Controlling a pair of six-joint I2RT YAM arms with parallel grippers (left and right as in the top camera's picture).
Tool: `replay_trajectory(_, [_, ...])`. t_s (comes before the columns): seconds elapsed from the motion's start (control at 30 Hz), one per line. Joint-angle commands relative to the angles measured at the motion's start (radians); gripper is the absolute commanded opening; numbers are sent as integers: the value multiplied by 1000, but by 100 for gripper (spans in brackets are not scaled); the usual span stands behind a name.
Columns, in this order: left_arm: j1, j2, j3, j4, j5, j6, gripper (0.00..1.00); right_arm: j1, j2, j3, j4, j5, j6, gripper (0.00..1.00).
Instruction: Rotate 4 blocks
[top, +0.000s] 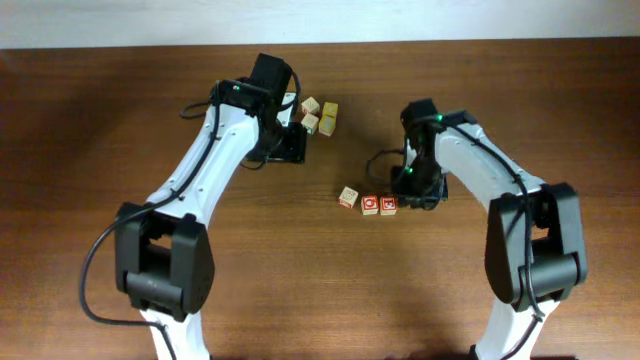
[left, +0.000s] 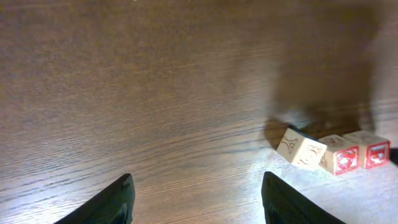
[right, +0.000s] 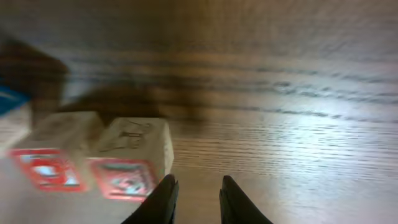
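The left gripper (left: 198, 188) hangs well open, empty, near a cluster of cubes (top: 319, 115); three blocks (top: 370, 203) sit in a row right of centre; the right gripper (right: 199, 185), barely parted, holds nothing beside the end block (right: 134, 155); seemingly between rotations; next, straddle one block squarely.

Overhead: fixed, straight down on table (top: 90, 110), far, whole workspace. Left wrist: low, oblique across tabletop, left fingers (left: 115, 200) at bottom edge, row of blocks (left: 339, 155) mid-distance at right. Right wrist: very near, blurred, right fingers (right: 163, 200) at bottom, same row lower left. All three share that row.
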Motion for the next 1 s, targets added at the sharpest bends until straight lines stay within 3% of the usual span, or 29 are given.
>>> replay_trajectory(0.0, [0,36,-8,4,3,-34,64,-5,0,-43,34,-27,8,25])
replay_trajectory(0.47, [-1,36,-8,9,4,-35,65,74,0,-69,132,-119,13,25])
replay_trajectory(0.63, [-31,36,-8,8,4,-39,65,108,0,-69,187,-119,147,25])
replay_trajectory(0.97, [-84,36,-15,-10,3,-84,68,182,0,-69,244,-135,135,28])
